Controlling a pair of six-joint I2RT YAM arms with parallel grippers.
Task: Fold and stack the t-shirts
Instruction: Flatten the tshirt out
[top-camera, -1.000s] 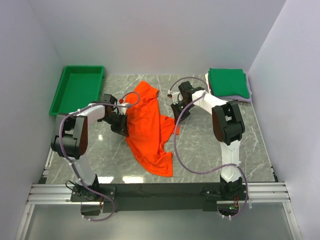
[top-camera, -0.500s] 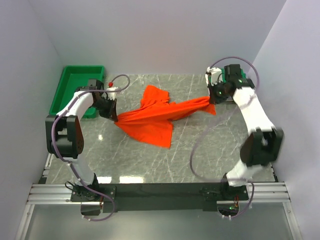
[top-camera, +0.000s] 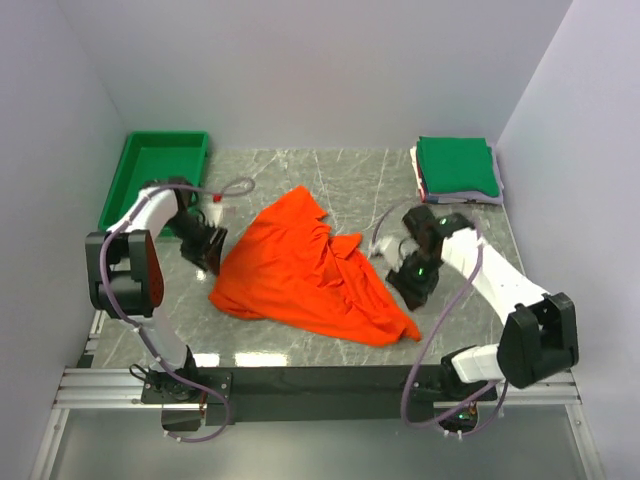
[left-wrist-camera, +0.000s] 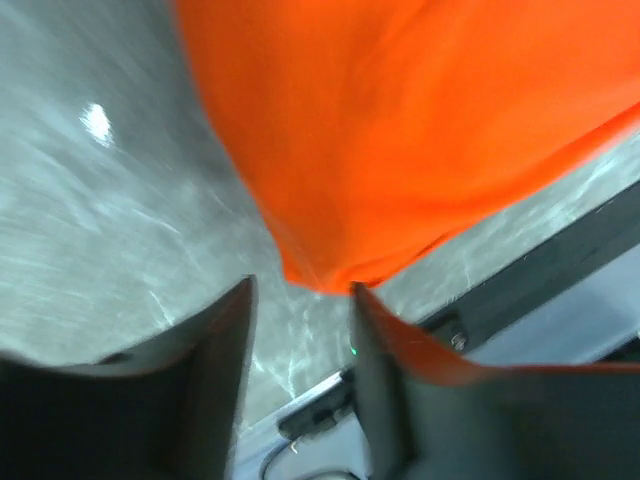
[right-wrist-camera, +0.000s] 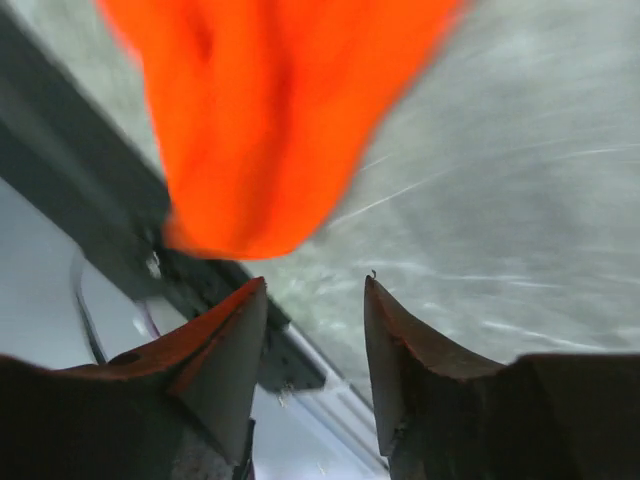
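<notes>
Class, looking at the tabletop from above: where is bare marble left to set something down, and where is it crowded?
Free: the back strip between the green tray and the folded stack, behind the orange t-shirt; also the right edge between that stack and the right arm. Crowded: the centre, where the t-shirt sprawls beside the left hand.

Bare marble table lies between orange tee and green stack.

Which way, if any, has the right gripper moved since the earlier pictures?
Yes. The right gripper has swung away from the green stack toward the near edge of the table, beside the orange shirt.
</notes>
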